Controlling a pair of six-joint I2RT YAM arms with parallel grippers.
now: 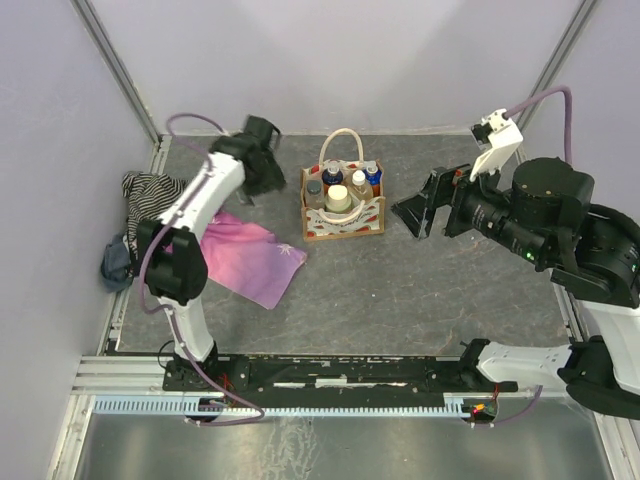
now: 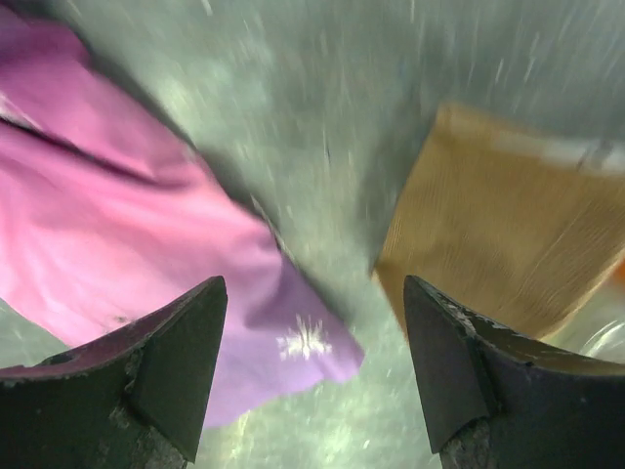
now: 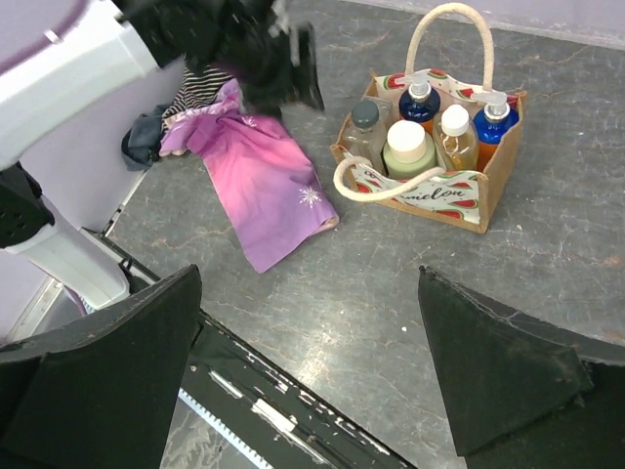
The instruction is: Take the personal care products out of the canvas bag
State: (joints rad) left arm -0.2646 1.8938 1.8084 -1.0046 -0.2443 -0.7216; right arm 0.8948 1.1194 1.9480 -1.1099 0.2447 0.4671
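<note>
A small boxy canvas bag (image 3: 488,181) is seen standing upright toward the far middle of the grey surface (image 1: 420,290). Its sides are tan and its front panel is cream, printed with red watermelon slices. One looped cream handle is raised and the other is folded down over the front. Five bottles are packed upright inside. A clear one with a dark cap (image 3: 366,125) and a beige one with a broad cream cap (image 3: 408,147) are set in front. An amber one with a white cap (image 3: 455,132) and two blue-and-orange pump bottles (image 3: 493,112) are set behind them. The left fingers (image 2: 176,371) are spread apart and empty. They are held just beside the bag's left wall, above the gap between it and a pink cloth (image 1: 245,255). The right fingers (image 3: 107,391) are likewise parted with nothing between them, and are kept well to the bag's right. A striped cloth (image 1: 150,190) is bunched at the left edge.
</note>
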